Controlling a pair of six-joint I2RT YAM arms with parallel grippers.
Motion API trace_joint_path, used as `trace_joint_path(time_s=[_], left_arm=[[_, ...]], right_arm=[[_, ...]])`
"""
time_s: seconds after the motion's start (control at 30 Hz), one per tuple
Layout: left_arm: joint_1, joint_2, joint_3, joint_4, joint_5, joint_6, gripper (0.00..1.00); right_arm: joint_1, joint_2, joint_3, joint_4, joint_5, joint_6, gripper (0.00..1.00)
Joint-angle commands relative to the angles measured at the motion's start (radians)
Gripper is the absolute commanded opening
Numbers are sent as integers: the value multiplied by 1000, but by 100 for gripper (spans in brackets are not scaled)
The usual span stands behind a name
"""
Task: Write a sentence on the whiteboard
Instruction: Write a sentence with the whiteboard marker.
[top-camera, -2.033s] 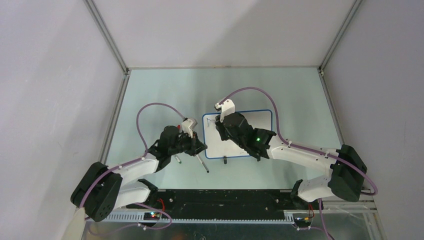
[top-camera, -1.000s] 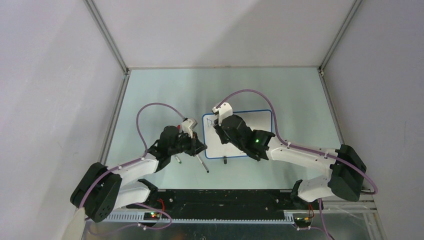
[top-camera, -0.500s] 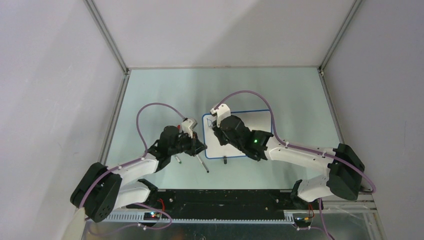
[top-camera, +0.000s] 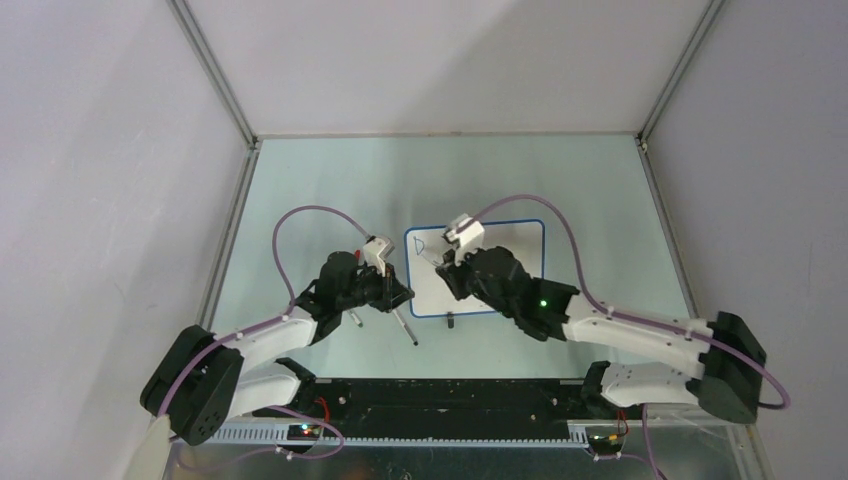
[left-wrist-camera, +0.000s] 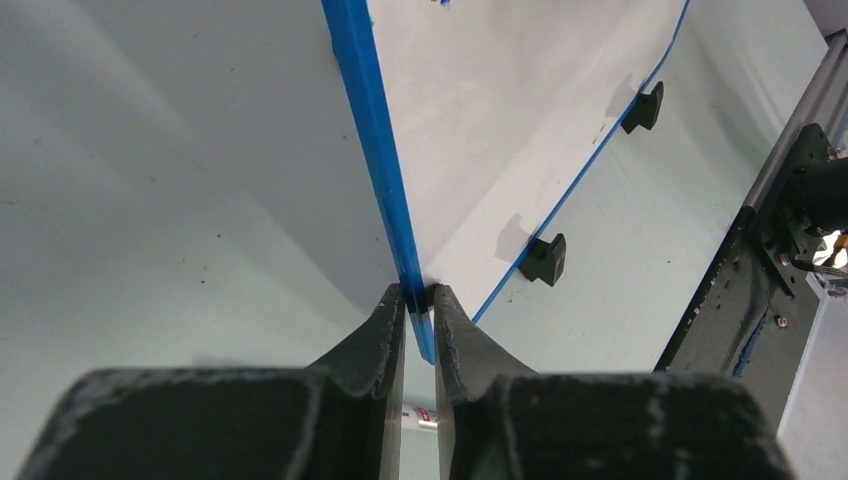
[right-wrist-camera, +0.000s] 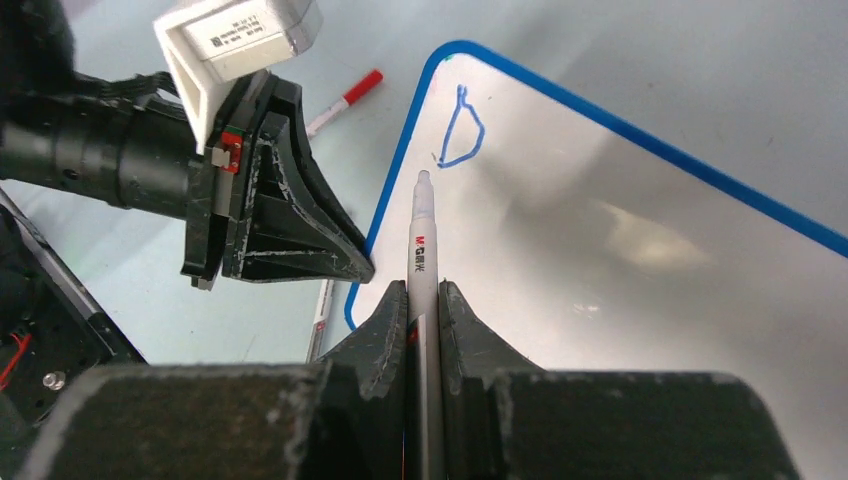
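Observation:
The whiteboard (top-camera: 520, 245) lies flat mid-table, white with a thin blue rim (left-wrist-camera: 372, 130). Of the sentence, only one blue looped stroke like a "D" (right-wrist-camera: 462, 128) shows, near the board's far left corner (top-camera: 421, 244). My left gripper (left-wrist-camera: 420, 297) is shut on the rim at the board's near left corner (top-camera: 403, 293). My right gripper (right-wrist-camera: 424, 290) is shut on a white marker (right-wrist-camera: 423, 235) over the board's left part (top-camera: 447, 262). The marker tip points just below the stroke. Whether the tip touches the board I cannot tell.
A red-capped marker (right-wrist-camera: 345, 100) and another pen (top-camera: 405, 328) lie on the table left of the board, under my left arm. Two black clip feet (left-wrist-camera: 546, 260) (left-wrist-camera: 643, 107) stick out from the board's near edge. A black rail (top-camera: 440, 395) runs along the table's near edge.
My right arm has pulled back from the board's far left corner toward the right and near side, uncovering the blue stroke. The left arm and board have not moved.

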Motion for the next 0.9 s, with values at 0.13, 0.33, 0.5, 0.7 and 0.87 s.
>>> trace_joint_path(time_s=[0.13, 0.33, 0.5, 0.7, 0.87], left_arm=[[-8, -66, 22, 11, -19, 55, 16], [-7, -117, 18, 0, -18, 71, 17], [-7, -194, -1, -6, 2, 52, 18], [-7, -261, 13, -74, -25, 49, 18], [-6, -242, 71, -168, 2, 52, 9]], right_arm=[[6, -176, -158, 273, 67, -26, 0], [11, -162, -206, 350, 103, -23, 0], [21, -141, -232, 407, 98, -24, 0], [34, -130, -237, 440, 118, -49, 0], [35, -111, -237, 462, 128, -95, 0]])
